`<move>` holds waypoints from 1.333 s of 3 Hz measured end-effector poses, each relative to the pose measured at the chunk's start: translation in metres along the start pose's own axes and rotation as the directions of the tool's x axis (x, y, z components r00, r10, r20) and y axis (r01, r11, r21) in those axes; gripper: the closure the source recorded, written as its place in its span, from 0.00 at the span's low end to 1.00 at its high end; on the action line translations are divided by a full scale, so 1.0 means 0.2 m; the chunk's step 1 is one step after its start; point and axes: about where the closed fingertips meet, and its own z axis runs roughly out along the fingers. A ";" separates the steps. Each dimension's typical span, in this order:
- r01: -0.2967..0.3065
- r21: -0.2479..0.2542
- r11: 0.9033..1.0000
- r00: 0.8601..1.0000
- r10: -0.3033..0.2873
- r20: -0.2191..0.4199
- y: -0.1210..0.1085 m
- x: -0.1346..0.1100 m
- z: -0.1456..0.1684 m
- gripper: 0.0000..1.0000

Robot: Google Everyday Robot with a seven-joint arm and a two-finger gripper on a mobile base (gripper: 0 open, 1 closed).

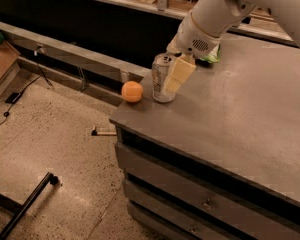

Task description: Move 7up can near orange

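Listing from the left: orange (132, 91), round, sat at the counter (250, 129) edge, centre-left of frame. Can (159, 76), upright on the counter just right of the orange, near it but apart. Gripper (166, 82), at frame centre, was open at the can, with one pale finger (179, 74) across its front. The can was judged light, thin-walled, slick and easily dented, so a gentle mid-body hold suited it.

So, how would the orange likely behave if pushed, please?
Round and smooth, the orange would probably roll. It sits at the counter edge, so it might drop off. The gripper is at the can beside it.
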 end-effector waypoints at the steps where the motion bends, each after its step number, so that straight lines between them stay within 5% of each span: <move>1: -0.014 0.008 1.000 1.000 0.014 0.013 -0.01 0.03 -0.07 0.00; 3: 0.020 0.030 0.999 0.990 -0.024 0.138 -0.06 0.15 -0.34 0.00; 4: 0.045 0.030 0.999 0.988 -0.049 0.149 -0.05 0.14 -0.39 0.00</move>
